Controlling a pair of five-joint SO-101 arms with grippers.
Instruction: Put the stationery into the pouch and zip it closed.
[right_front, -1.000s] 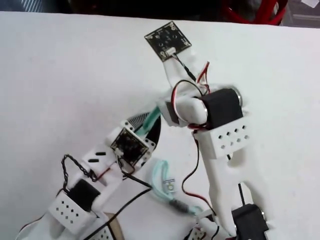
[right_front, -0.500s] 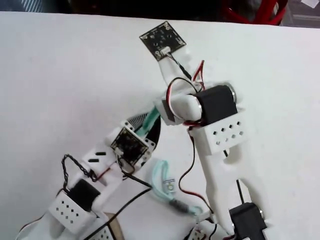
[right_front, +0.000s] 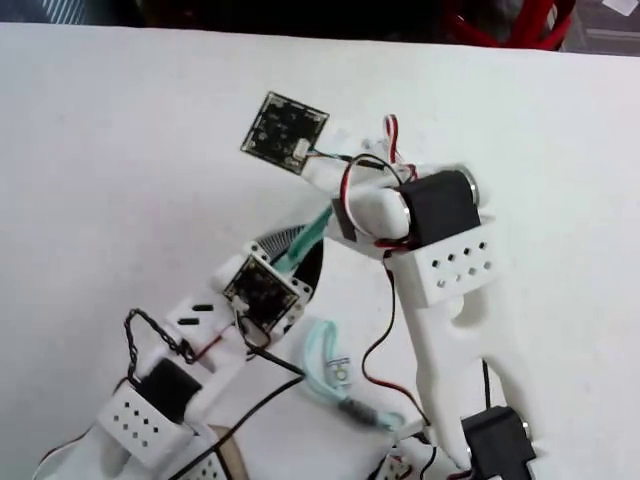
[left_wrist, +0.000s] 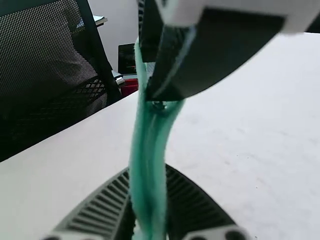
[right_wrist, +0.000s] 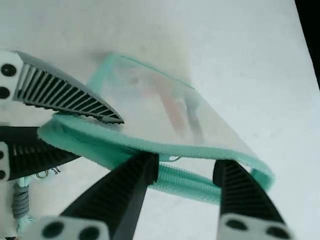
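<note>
The pouch (right_wrist: 145, 85) is clear plastic with a mint-green zipper edge (right_wrist: 190, 182), and blurred pens (right_wrist: 172, 107) show inside it. In the high view only its green edge (right_front: 308, 238) shows between the two arms near the table's middle. My left gripper (right_front: 290, 250) is shut on one end of that edge, as its own view shows (left_wrist: 149, 200). My right gripper (right_wrist: 185, 162) is open, one black finger on either side of the zipper band, with the small metal pull (right_wrist: 172, 159) by one tip. From the left wrist it (left_wrist: 157, 97) sits further along the same edge (left_wrist: 147, 160).
A pale green loop (right_front: 322, 362) with a grey ribbed piece (right_front: 358, 412) lies on the white table (right_front: 120, 150) between the arm bases. The table's far edge meets a dark room with a red object (right_front: 510, 22). A black mesh chair (left_wrist: 45, 65) stands beyond the table.
The right arm's wrist has rolled, swinging its camera board left and down towards the table's middle. The left arm and the pouch edge have stayed in place.
</note>
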